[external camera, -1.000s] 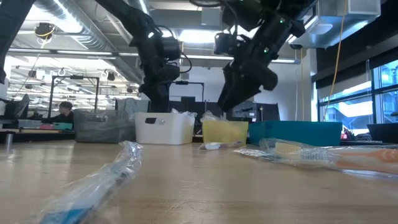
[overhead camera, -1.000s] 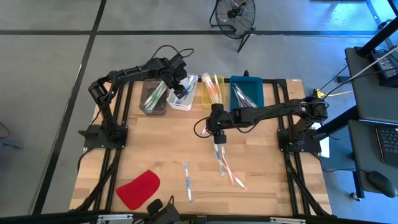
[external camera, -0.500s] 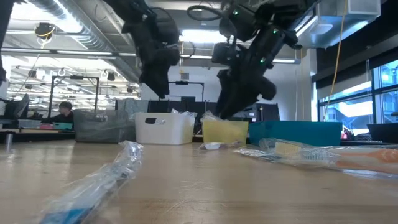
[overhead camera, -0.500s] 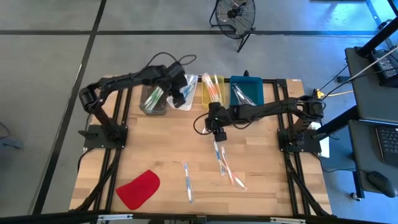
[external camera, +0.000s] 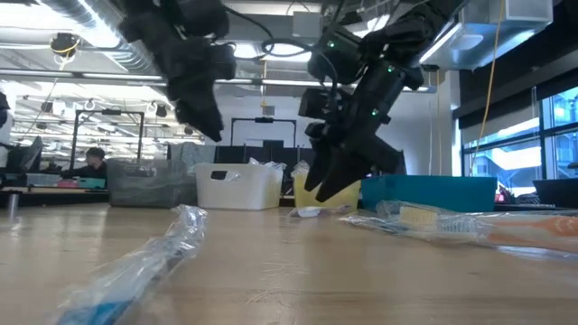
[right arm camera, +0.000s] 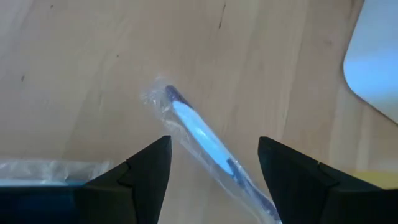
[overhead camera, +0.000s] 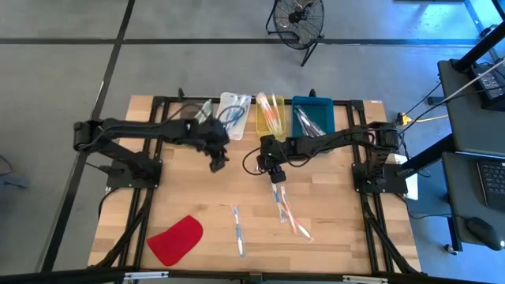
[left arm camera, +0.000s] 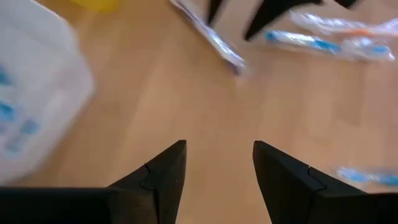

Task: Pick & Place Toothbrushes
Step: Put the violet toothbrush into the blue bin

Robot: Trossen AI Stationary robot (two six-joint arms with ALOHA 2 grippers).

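Wrapped toothbrushes lie flat on the wooden table: one blue [overhead camera: 278, 197] just near of my right gripper [overhead camera: 275, 175], one orange [overhead camera: 297, 223], one blue [overhead camera: 237, 229]. In the right wrist view the open fingers of my right gripper [right arm camera: 212, 140] stand on either side of the blue toothbrush [right arm camera: 193, 124], above it and apart from it. My left gripper [overhead camera: 216, 164] hangs open over bare wood, near of the white bin [overhead camera: 234, 110], with nothing between its fingers [left arm camera: 163, 171].
Four bins stand along the far edge: grey [overhead camera: 189, 118], white, yellow [overhead camera: 270, 114] and teal [overhead camera: 313, 114], with toothbrushes inside. A flat red piece [overhead camera: 175, 241] lies near the front left. Bare wood shows between the grippers and the front edge.
My left gripper has swung from above the white bin toward the table's near edge, out over bare wood, staying open. My right gripper has sunk a little toward the blue toothbrush and rolled slightly. No toothbrush has moved.
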